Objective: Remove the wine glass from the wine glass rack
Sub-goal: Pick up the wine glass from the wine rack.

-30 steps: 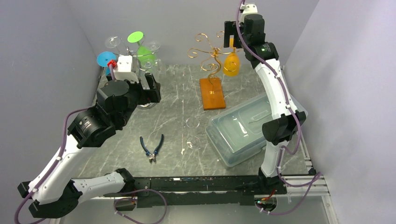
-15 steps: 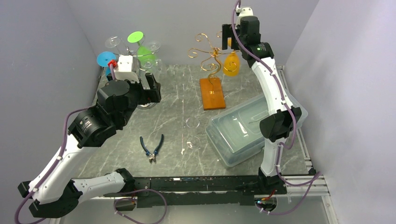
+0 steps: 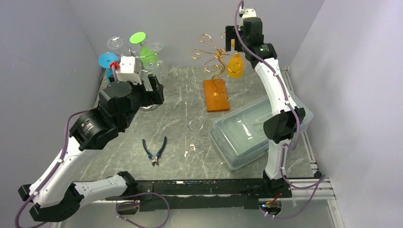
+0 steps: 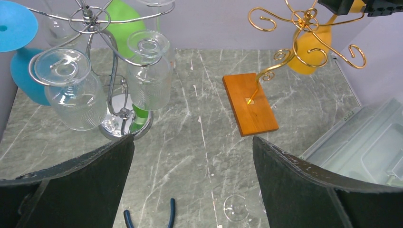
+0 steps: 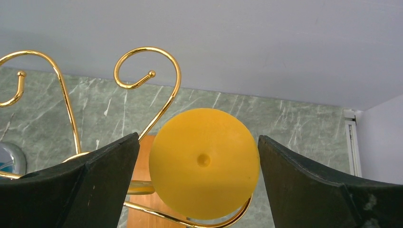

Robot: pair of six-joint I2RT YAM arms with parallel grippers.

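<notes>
A yellow wine glass (image 3: 235, 65) hangs upside down from a gold wire rack on an orange wooden base (image 3: 216, 95) at the back of the table. My right gripper (image 3: 235, 40) is open just above the glass. In the right wrist view its fingers flank the glass's round yellow foot (image 5: 204, 161) without touching it, gripper (image 5: 198, 142). The foot rests in a gold hook. My left gripper (image 3: 152, 91) is open and empty at the left, beside a chrome rack. The left wrist view shows the rack's base (image 4: 250, 103) and the yellow glass (image 4: 309, 54).
A chrome rack (image 3: 135, 52) with clear, blue and green glasses stands at the back left (image 4: 114, 71). One clear glass stands mid-table. Blue pliers (image 3: 154, 149) lie front left. An upturned clear plastic bin (image 3: 252, 130) sits at the right.
My right gripper has shifted slightly left and down, settling over the yellow glass's foot. The glass still hangs on the rack. The left arm has not moved.
</notes>
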